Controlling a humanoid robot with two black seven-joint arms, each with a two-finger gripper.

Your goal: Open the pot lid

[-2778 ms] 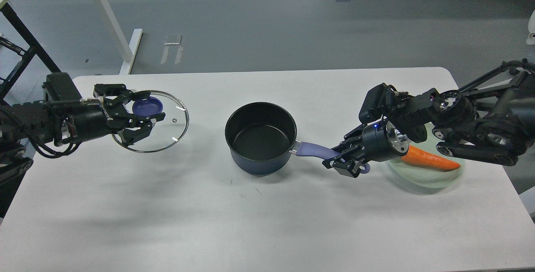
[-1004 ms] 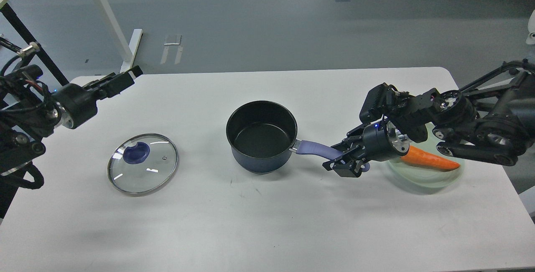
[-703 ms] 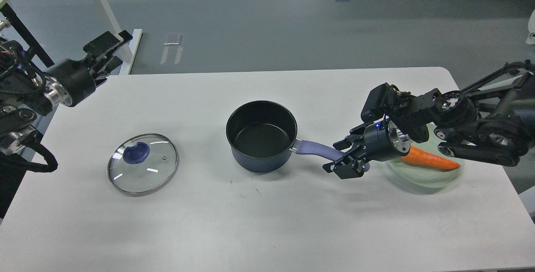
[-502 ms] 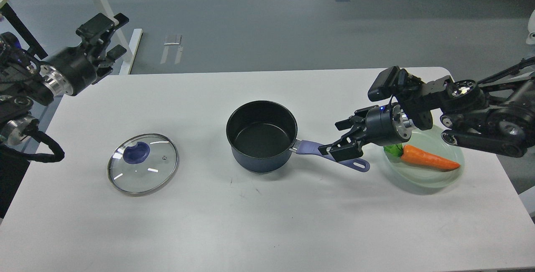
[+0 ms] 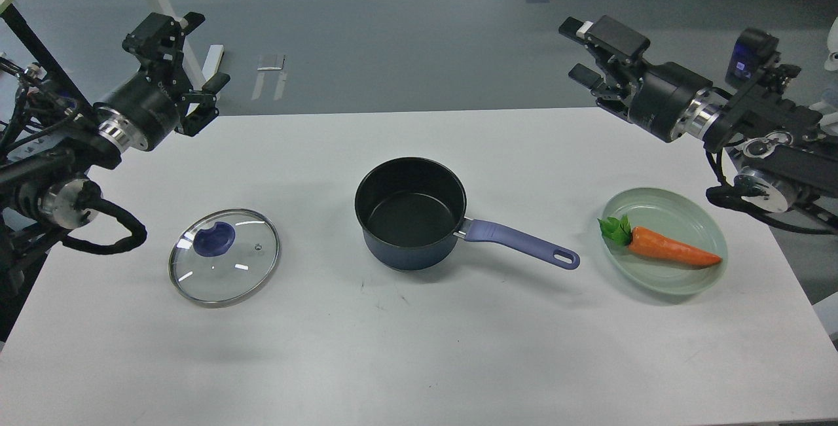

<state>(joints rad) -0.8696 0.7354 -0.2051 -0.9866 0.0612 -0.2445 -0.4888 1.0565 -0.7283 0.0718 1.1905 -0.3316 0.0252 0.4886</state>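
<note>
A single head view looks forward and down from above the near edge of the white table (image 5: 419, 347), taking in its whole top at middling range, with grey floor (image 5: 393, 33) beyond its far edge.

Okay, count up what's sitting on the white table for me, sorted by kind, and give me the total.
Pot: 1
Lid: 1
Plate: 1
Carrot: 1
Total: 4
</note>
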